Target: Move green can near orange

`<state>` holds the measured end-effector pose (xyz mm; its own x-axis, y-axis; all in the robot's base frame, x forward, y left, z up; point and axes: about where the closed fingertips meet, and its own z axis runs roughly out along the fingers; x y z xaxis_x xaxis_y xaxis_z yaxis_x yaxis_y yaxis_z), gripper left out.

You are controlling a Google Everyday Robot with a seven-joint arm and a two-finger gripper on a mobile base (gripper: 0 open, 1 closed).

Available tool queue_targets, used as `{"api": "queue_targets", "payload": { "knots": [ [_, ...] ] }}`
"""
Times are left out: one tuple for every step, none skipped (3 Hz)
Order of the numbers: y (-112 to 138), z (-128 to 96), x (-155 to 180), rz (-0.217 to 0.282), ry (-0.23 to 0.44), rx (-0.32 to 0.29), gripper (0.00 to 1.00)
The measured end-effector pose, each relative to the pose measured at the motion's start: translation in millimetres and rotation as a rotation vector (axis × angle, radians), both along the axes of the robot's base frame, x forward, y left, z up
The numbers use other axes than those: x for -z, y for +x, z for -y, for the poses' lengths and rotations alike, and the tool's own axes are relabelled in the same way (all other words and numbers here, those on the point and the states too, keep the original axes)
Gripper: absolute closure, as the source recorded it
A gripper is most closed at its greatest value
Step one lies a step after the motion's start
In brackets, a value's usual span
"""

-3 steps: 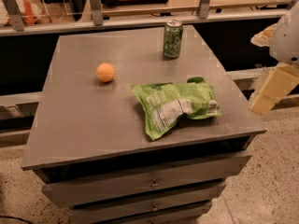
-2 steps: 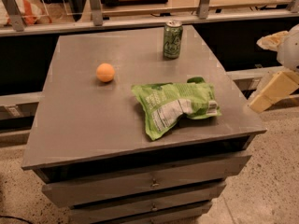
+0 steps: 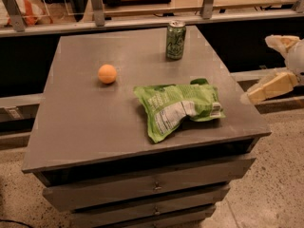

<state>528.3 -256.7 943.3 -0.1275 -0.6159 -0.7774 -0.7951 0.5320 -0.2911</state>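
The green can (image 3: 175, 40) stands upright near the far edge of the grey table (image 3: 85, 122), right of centre. The orange (image 3: 107, 73) lies on the table's left half, well apart from the can. My gripper (image 3: 259, 70) hovers off the table's right edge, well above the table top. Its pale fingers (image 3: 270, 87) are spread apart and hold nothing. It is to the right of and nearer than the can, not touching anything.
A flat crinkled green chip bag (image 3: 178, 107) lies on the right front part of the table, between the gripper and the orange. Drawers (image 3: 152, 186) sit below the table top. A rail with posts (image 3: 97, 6) runs behind the table.
The gripper has shifted a little at the right edge and its lower finger now lies flatter. The can, orange and bag have not moved.
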Motion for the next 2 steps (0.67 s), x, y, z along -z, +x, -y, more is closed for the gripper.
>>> {"api": "queue_targets", "payload": {
  "knots": [
    [20,6,8,0.029,0.129,0.046,0.0],
    [41,6,15,0.038,0.248,0.113,0.0]
  ]
}}
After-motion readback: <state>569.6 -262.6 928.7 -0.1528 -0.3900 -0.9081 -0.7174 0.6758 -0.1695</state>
